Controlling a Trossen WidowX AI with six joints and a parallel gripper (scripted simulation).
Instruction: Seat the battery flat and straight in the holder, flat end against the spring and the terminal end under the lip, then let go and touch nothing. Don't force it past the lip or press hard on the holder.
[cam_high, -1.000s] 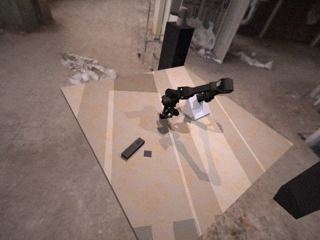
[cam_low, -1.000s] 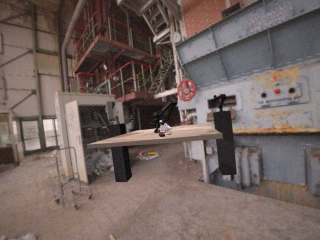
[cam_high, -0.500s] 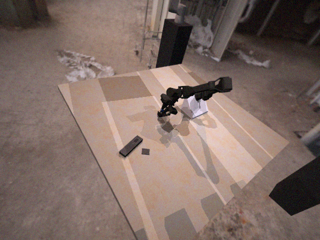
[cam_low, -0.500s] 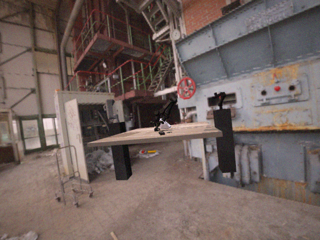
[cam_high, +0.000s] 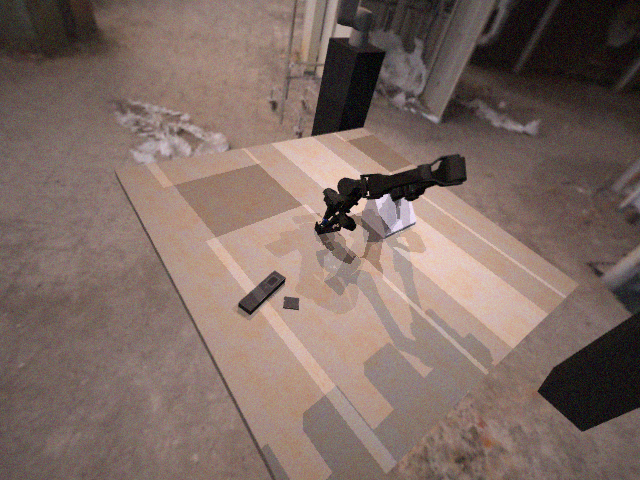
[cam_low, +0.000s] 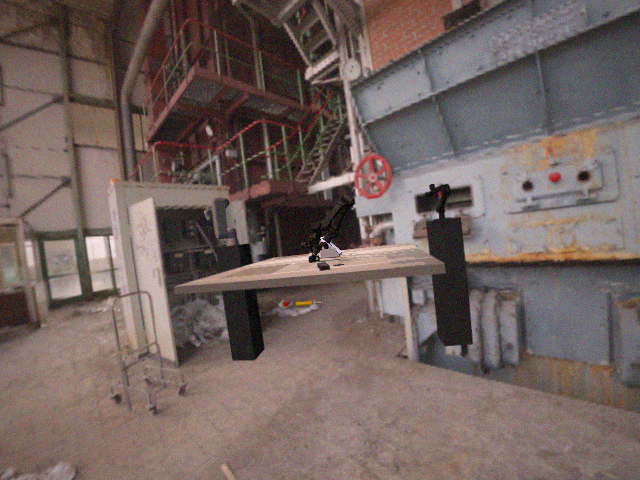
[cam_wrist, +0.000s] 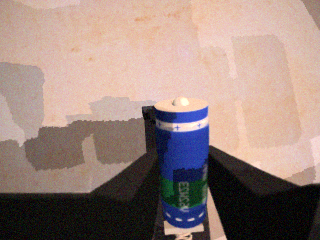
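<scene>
The blue battery (cam_wrist: 183, 150) is between the fingers of my gripper (cam_wrist: 181, 154) (cam_high: 325, 225). In the wrist view its pale terminal end points up the frame and its end face shows, so it looks tilted. Its flat end is close to the coiled spring (cam_wrist: 183, 236) at the bottom edge; whether they touch I cannot tell. The black holder (cam_wrist: 148, 114) (cam_high: 328, 229) is behind and below the battery. One corner and a side strip show at the battery's left. The lip is mostly hidden. In the exterior view the gripper (cam_low: 313, 257) is small and dark, low at the table.
A long dark remote-like block (cam_high: 262, 292) (cam_low: 323, 266) and a thin dark square (cam_high: 291, 303) (cam_low: 338, 265) lie on the table (cam_high: 196, 268). A white wedge (cam_high: 393, 215) (cam_low: 330, 252) stands under the arm. Patchy shadows cross the table.
</scene>
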